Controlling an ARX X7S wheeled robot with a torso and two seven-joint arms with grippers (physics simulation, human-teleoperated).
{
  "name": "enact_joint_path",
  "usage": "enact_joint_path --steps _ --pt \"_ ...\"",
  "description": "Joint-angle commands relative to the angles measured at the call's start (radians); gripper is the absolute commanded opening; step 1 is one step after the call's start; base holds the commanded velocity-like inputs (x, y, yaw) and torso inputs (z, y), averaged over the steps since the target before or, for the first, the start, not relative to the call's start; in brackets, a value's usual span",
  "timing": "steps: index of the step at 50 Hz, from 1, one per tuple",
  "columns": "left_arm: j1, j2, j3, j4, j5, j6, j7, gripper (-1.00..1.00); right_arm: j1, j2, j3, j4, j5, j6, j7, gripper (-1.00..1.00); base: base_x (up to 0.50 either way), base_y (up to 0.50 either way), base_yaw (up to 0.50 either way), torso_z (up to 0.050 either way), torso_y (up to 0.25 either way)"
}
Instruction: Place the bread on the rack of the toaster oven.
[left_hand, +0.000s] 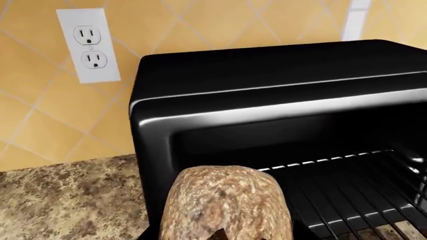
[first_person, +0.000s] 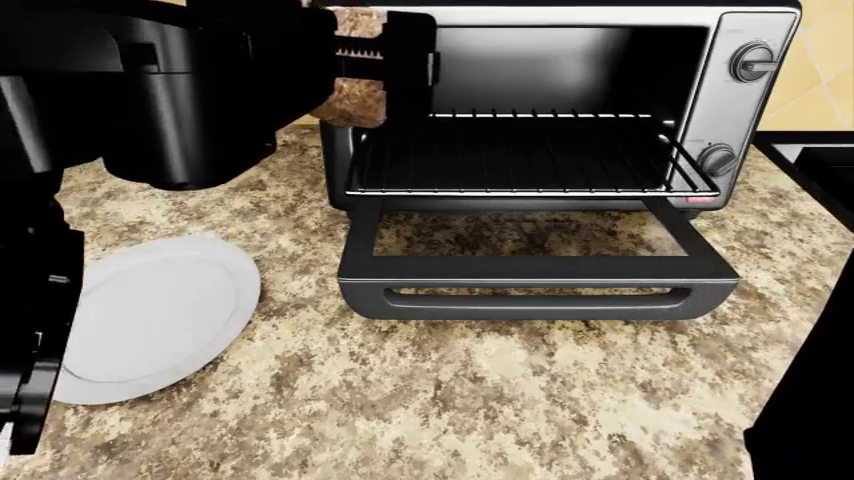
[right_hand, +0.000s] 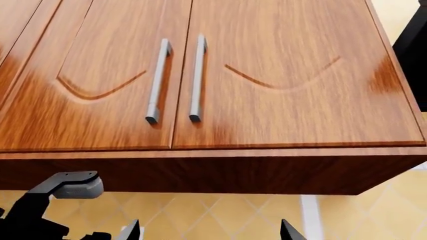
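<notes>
Bread (first_person: 354, 100) held in left pincer (first_person: 380, 60) beside toaster oven's (first_person: 747, 120) bare rack (first_person: 534, 155).

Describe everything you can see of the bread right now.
The bread is an egg-shaped loaf with a rough, mottled tan-brown crust. It is held off the counter in the left gripper, at the left front corner of the open toaster oven. It is not yet on the rack.

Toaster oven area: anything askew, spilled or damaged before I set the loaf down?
Nothing stands out. The silver-and-black toaster oven has its door down, the black wire rack sits level, and the round white plate lies flat.
</notes>
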Motion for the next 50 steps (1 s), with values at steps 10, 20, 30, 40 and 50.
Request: enact_joint_path --steps 10,20,30,40,50 --pt "-0.036 0.065 0.051 -0.101 0.083 0.032 0.094 -1.0 -0.014 0.013 -0.016 0.0 -0.031 -0.011 0.026 1.0 0.0 0.0 0.0 0.0 0.0" --pt "-0.041 0.08 0.066 -0.116 0.103 0.041 0.115 -1.0 -0.017 0.013 -0.016 0.004 -0.032 -0.018 0.028 1.0 0.0 0.0 0.0 0.0 0.0" --pt "-0.025 0.113 0.082 -0.136 0.126 0.068 0.147 -1.0 -0.019 0.013 -0.014 0.002 -0.032 -0.014 0.029 1.0 0.0 0.0 0.0 0.0 0.0" --pt "-0.028 0.137 0.098 -0.173 0.153 0.089 0.18 -1.0 -0.024 0.013 -0.015 0.002 -0.037 -0.012 0.035 1.0 0.0 0.0 0.0 0.0 0.001" --pt "-0.026 0.161 0.115 -0.213 0.18 0.113 0.213 -1.0 -0.028 0.013 -0.016 0.005 -0.042 -0.013 0.043 1.0 0.0 0.0 0.0 0.0 0.0"
